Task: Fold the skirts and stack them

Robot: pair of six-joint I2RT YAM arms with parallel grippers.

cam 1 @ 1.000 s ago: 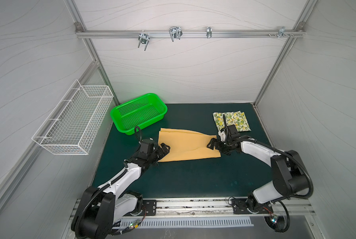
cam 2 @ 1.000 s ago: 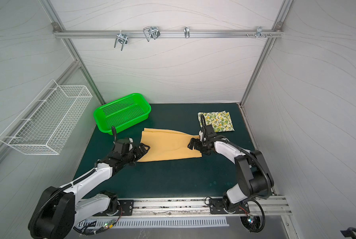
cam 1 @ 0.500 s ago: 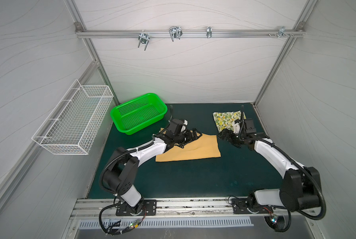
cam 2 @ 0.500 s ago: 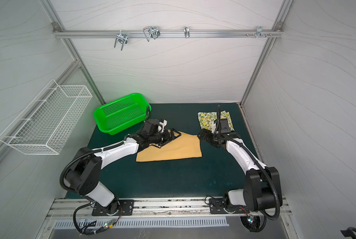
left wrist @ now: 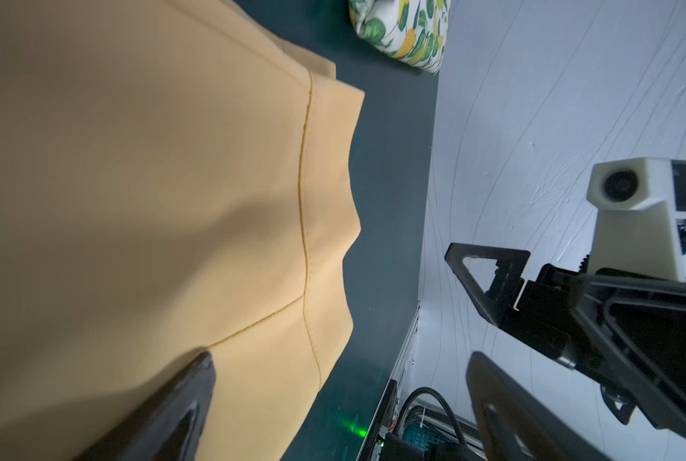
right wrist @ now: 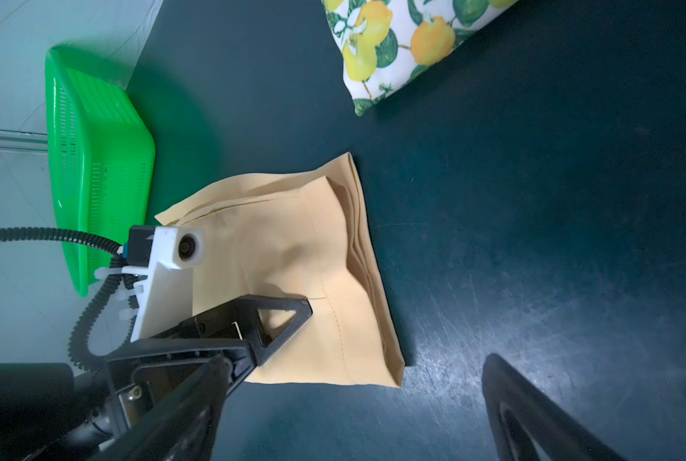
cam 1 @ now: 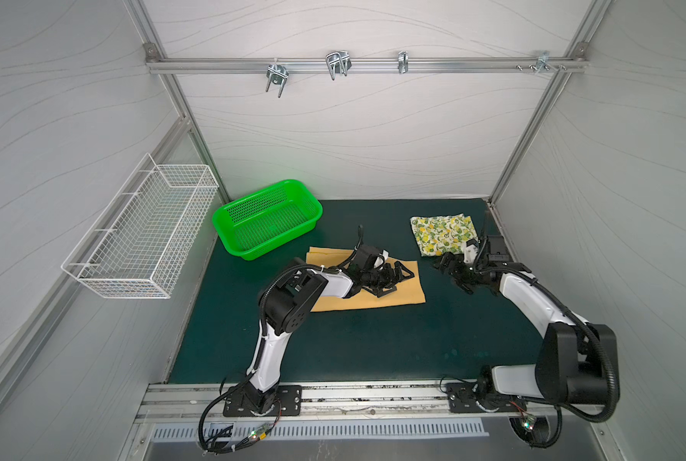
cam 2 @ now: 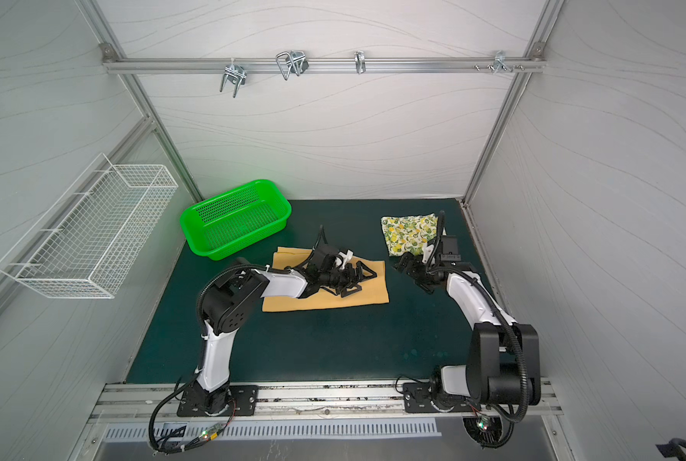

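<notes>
Right now the mustard skirt lies folded flat on the dark mat, just in front and to the right of the green basket in both top views. The lemon-print skirt sits folded farther right, well apart from that basket. My left gripper hangs over the mustard cloth, jaws spread, gripping nothing. My right gripper, jaws also wide, hovers over bare mat beside the lemon-print skirt.

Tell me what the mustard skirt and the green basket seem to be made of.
Mustard skirt: looks like matte woven cloth; stitched seams and soft folded layers show.
Green basket: likely glossy moulded plastic; rigid walls pierced with regular small holes.
</notes>
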